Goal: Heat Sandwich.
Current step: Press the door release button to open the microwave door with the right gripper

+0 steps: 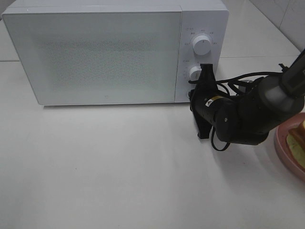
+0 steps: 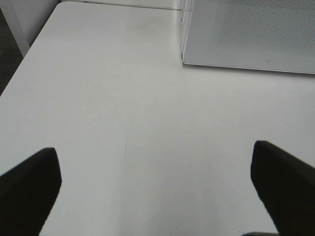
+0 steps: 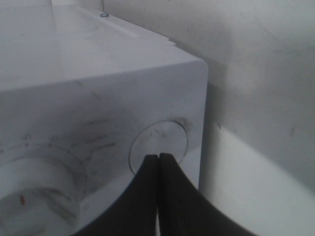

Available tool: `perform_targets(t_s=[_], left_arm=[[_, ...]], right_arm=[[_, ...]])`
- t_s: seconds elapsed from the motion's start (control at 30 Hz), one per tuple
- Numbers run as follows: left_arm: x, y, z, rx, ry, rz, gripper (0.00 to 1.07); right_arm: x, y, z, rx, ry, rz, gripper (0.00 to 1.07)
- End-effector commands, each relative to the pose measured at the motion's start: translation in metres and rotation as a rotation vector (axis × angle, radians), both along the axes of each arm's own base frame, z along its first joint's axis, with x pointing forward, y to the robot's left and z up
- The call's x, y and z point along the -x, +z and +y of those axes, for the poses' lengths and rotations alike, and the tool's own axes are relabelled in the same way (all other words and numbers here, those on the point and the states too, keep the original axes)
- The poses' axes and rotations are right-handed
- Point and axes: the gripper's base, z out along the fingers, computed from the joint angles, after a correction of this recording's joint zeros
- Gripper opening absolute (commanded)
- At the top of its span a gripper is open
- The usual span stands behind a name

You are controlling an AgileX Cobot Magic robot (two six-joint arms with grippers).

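The small white-bread sandwich [image 1: 299,136] with brown filling sits on its round pink plate [image 1: 282,143], far right on the white bench [image 1: 119,167]. Your right fingers [image 3: 174,189] are pressed together, tips against the round button [image 3: 170,135] of the closed white microwave [image 1: 95,52]. Your left fingers [image 2: 29,182] hang spread wide above the bench.

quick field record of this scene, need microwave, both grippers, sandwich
microwave: white, door closed, standing on the table
round button: at a corner of the control panel
right gripper: shut, holding nothing, tips at the round button
left gripper: open, empty, over bare table beside the microwave
sandwich: on the pink plate at the right edge of the high view, outside the microwave
task status: sandwich not yet in the microwave
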Motion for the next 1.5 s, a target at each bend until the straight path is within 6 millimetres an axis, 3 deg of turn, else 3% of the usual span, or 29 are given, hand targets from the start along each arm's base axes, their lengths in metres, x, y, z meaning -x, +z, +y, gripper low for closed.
perform_targets(t_s=[0.03,0.3,0.9,1.2,1.5], left_arm=[[0.002,0.000,-0.001,0.007,0.000,-0.027,1.00],[0.002,0.000,-0.001,0.007,0.000,-0.027,1.00],[0.002,0.000,-0.001,0.007,0.000,-0.027,1.00],[0.002,0.000,-0.001,0.007,0.000,-0.026,1.00],[0.002,0.000,-0.001,0.007,0.001,-0.026,1.00]], right_arm=[[-0.008,0.001,-0.003,0.005,-0.003,-0.011,0.00],[-0.019,0.003,0.001,-0.003,-0.010,-0.044,0.00],[-0.035,0.028,-0.005,0.002,-0.131,-0.268,0.00],[-0.070,0.049,-0.007,0.051,-0.152,-0.369,0.00],[-0.074,0.053,-0.005,0.074,-0.138,-0.368,0.00]])
